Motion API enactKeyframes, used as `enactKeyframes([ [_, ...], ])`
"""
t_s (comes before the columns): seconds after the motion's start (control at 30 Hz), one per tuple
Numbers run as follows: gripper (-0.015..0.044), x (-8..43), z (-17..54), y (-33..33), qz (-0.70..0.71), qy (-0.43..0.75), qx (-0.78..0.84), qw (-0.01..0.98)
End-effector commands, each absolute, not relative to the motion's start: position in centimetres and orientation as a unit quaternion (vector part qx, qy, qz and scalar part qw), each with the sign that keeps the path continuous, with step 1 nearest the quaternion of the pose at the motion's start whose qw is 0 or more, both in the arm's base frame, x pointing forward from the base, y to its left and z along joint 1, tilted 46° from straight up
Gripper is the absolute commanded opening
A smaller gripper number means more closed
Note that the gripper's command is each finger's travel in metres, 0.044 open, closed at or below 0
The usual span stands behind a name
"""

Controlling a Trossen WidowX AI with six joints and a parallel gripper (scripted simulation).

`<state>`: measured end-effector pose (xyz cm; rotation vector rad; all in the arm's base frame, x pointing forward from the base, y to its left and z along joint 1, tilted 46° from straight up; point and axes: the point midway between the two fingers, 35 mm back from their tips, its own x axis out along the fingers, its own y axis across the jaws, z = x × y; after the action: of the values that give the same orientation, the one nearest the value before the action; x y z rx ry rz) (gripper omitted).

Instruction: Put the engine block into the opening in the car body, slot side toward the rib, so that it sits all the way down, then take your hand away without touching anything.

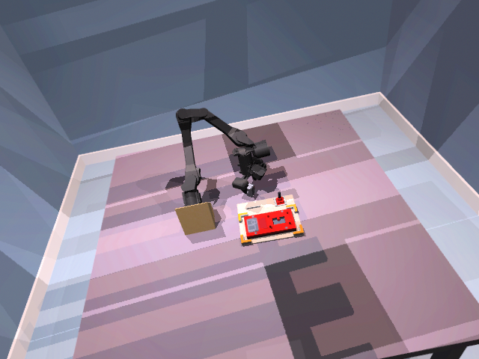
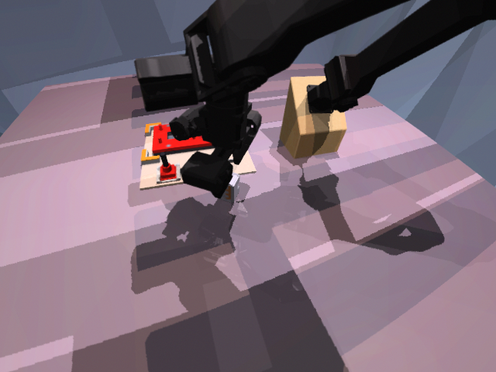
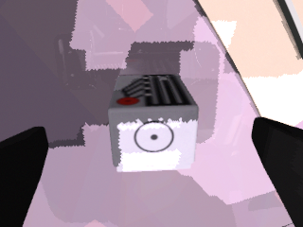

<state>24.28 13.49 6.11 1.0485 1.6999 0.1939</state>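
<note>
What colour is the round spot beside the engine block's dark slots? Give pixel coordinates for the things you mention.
Red; the wrist view shows the spot [image 3: 128, 101] best.
</note>
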Motion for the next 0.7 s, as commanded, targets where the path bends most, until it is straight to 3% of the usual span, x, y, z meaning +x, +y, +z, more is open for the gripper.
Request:
enactKeyframes([
  [0.0,0.044,24.2,5.6,13.9,0.079,0.716,0.441,0.535],
  [0.63,0.044,23.9,3.8,16.0,0.081,0.716,0.443,0.534],
  [0.67,0.0414,23.9,3.8,16.0,0.081,0.716,0.443,0.534],
])
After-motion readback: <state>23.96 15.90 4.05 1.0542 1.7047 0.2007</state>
